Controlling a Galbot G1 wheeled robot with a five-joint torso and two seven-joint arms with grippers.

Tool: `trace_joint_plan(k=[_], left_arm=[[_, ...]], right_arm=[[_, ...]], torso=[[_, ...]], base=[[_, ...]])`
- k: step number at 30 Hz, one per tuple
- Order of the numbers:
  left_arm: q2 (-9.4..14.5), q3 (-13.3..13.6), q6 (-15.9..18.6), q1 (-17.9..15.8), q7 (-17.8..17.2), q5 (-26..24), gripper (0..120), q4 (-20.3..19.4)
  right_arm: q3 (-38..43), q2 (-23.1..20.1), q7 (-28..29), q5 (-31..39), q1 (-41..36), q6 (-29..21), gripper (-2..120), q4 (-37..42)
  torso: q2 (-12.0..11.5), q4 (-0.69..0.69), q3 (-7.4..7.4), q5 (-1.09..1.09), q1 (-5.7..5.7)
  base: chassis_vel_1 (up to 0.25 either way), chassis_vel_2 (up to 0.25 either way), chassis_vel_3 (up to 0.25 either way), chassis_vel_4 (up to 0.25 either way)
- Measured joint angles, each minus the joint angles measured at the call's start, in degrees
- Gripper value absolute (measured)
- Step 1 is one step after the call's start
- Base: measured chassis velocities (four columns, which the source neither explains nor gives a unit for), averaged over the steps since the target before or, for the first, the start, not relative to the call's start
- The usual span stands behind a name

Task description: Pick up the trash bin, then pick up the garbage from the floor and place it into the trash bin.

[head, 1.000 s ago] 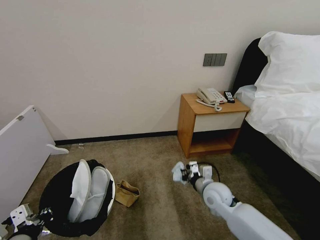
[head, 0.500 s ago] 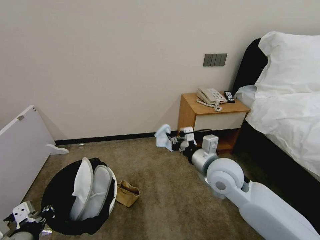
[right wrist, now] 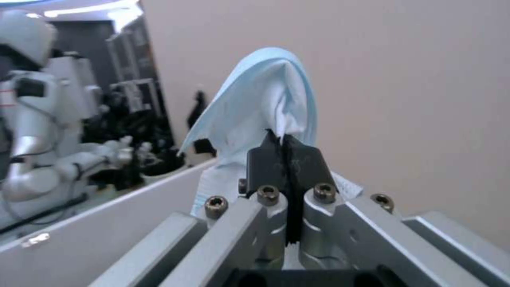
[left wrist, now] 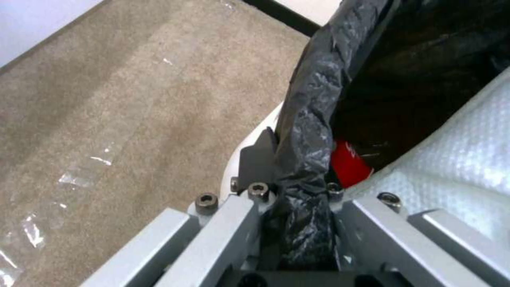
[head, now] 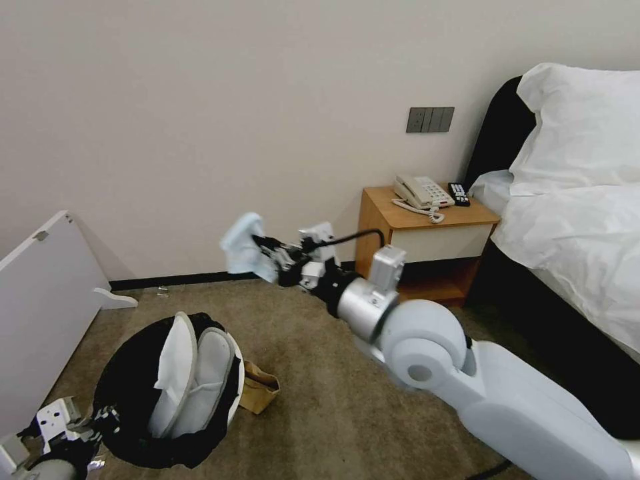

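Below and to the left of the right pincer [head: 267,250], the trash bin [head: 170,393] hangs tilted in the grip of the left pincer [head: 100,427], whose jaws are clamped on the bin's rim and the bunched black liner [left wrist: 308,131], as the left wrist view makes plain. So the first part of the task looks done: the bin is held, its mouth turned up toward the working arm. Inside it stand two white slippers [head: 193,377], side by side and leaning on the wall of the bin, and a crushed red can [left wrist: 348,163] lies deeper in, close to the left pincer's inner jaw. The right pincer is raised in the air, well above the floor [head: 320,400], its jaws pressed together on a crumpled pale blue face mask that droops from the tips; it is not yet over the bin's opening but off to the far right of it. That piece therefore counts as picked up and not yet dropped in. Beneath the right arm, touching the outside of the bin, a brown paper bag [head: 257,390] sits on the carpet and has yet to be collected. Some clear wrapping [left wrist: 79,175] also lies on the carpet near the left pincer.
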Motion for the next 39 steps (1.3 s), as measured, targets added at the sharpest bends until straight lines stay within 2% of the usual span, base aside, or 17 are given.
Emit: trace_joint_plan(k=[3,12,24,39], left_arm=[[0.0,0.0,0.0,0.1,0.0,0.0,2,-0.2],[0.4,0.1,0.0,-0.1,0.0,0.0,2,-0.1],[0.6,0.4,0.0,-0.4,0.0,0.0,2,0.6],[0.4,0.8,0.0,-0.5,0.0,0.1,2,0.3]], right_arm=[[-2.6,2.2,0.0,1.7,3.4,0.1,0,-0.4],[-9.2,4.6,1.7,6.3,6.3,-1.3,0,-0.5],[-15.8,5.4,1.5,5.8,6.4,-1.8,0,-1.5],[-19.3,5.9,2.9,4.1,4.6,-2.9,0,-3.9]], torso=[[0.0,-0.01,0.0,0.0,0.0],[0.0,-0.02,0.0,0.01,0.0],[0.0,-0.01,0.0,0.01,0.0],[0.0,-0.01,0.0,0.01,-0.01]], base=[[0.0,0.0,0.0,0.0],[0.0,0.0,0.0,0.0],[0.0,0.0,0.0,0.0],[0.0,0.0,0.0,0.0]])
